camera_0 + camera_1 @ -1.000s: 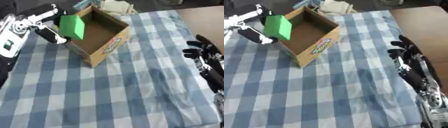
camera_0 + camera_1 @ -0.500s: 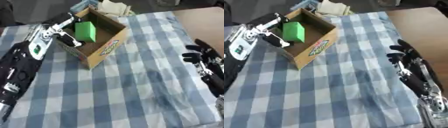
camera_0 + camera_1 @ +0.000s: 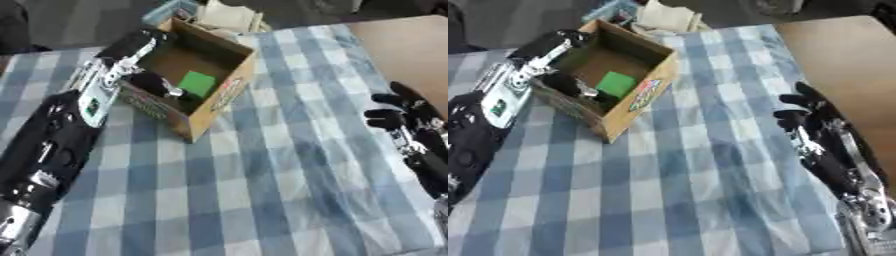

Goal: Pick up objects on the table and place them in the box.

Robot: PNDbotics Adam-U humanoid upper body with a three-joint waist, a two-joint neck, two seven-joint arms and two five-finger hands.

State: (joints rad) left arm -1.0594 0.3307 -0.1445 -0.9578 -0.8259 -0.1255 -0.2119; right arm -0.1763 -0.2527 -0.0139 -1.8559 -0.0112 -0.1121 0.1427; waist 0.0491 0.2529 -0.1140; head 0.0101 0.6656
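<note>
The open cardboard box [image 3: 229, 82] stands at the upper left on the blue-and-white checked cloth. A green block [image 3: 198, 83] lies on its floor. My left arm reaches over the box's left wall, and my left hand [image 3: 157, 83] is inside, just left of the block. Its fingers sit beside the block and are not curled round it. My right hand [image 3: 810, 117] rests at the right edge of the cloth, open with fingers relaxed and holding nothing.
Behind the box lie a crumpled white thing [image 3: 226, 16] and part of a blue container [image 3: 171, 9]. Bare brown tabletop [image 3: 404, 46] shows at the upper right beyond the cloth [image 3: 262, 190].
My left hand carried the green block from over the box's left rim down into the box, where the block now lies beside the fingers. The right hand stayed put; the view shifted a little.
</note>
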